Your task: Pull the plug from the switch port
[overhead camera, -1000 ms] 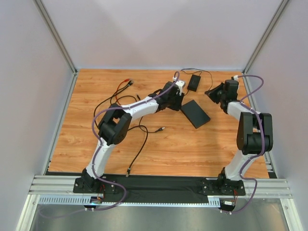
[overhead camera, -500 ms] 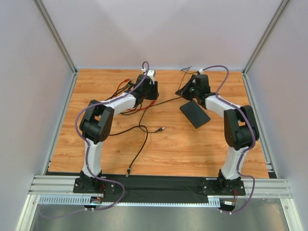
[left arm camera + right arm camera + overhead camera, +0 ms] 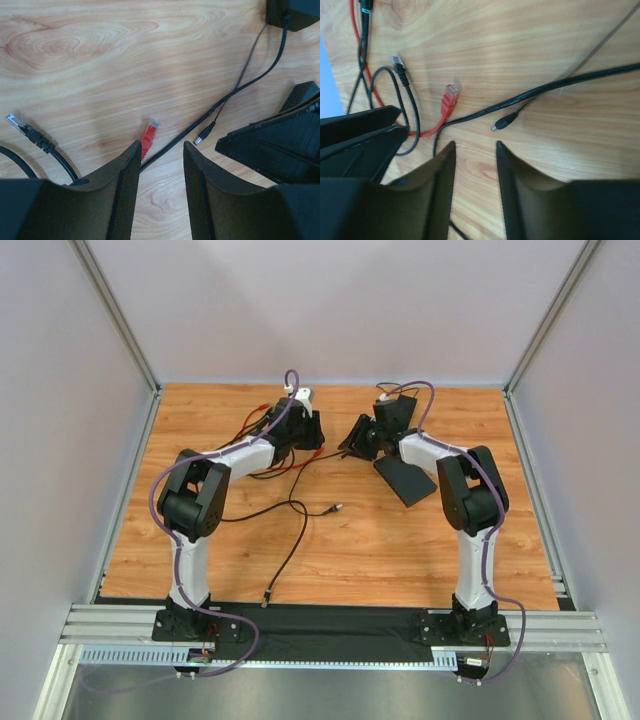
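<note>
The switch (image 3: 405, 478), a flat black box, lies on the wooden table right of centre. A small black barrel plug (image 3: 204, 135) (image 3: 502, 122) lies loose on the wood, apart from the switch, on a thin cord. My left gripper (image 3: 306, 432) (image 3: 161, 145) hovers open just short of it, with a red network plug on the wood below the gap between its fingers. My right gripper (image 3: 358, 438) (image 3: 475, 145) faces it from the other side, also open and empty. The plug lies just beyond the right fingertips.
A red network plug (image 3: 148, 134) (image 3: 449, 100) and a black network plug (image 3: 15, 121) (image 3: 396, 62) lie near the left gripper among loose cables. A thicker black cable (image 3: 240, 90) crosses between the grippers. The black adapter brick (image 3: 295, 12) sits at the back.
The left arm swung from beside the switch to the back left. The right gripper travelled left past the switch and its jaws opened.
</note>
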Available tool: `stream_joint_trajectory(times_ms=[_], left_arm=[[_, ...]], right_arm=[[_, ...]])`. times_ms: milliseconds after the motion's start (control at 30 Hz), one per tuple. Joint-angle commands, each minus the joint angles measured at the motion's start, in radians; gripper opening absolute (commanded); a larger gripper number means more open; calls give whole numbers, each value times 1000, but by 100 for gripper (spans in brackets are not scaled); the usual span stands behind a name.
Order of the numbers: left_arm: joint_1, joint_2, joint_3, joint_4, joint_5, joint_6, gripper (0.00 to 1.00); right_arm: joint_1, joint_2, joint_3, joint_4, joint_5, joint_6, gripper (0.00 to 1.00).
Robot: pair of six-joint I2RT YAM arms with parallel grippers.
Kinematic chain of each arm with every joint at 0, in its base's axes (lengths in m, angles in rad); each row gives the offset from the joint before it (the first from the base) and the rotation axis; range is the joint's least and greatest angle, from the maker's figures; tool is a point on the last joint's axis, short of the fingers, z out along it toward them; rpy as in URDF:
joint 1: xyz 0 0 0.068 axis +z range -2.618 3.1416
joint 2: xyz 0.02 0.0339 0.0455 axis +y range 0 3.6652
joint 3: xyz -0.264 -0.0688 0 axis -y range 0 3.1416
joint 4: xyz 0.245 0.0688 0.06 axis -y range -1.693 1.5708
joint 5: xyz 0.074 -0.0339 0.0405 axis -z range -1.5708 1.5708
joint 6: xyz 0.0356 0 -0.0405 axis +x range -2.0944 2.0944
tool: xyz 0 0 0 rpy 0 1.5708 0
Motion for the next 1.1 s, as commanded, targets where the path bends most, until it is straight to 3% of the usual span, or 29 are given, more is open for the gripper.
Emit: stream_joint_trajectory(times_ms=[0,33,133,467,767,867,1067], left_arm=[[8,-72,-11,76,20,-10,47],[10,-72,-13,78,22,-12,47],[11,-75,-20,87,31,-18,47],[14,-83,-36,108,51,-30,47],[17,-83,-37,105,68,-33,47],[19,-78,-39,108,77,-41,47],[20,-75,-42,114,91,-50,47]], right_arm=[[-4,-56,86,-139,92,-129,45],[-3,-70,96,-188,141,-146,53],[-3,-110,97,-227,218,-209,62],[-13,-214,-53,-288,257,-277,64],[-19,-340,-280,-244,254,-198,43],[-29,-392,-366,-250,284,-203,28],[-88,-489,-499,-254,372,-182,24]])
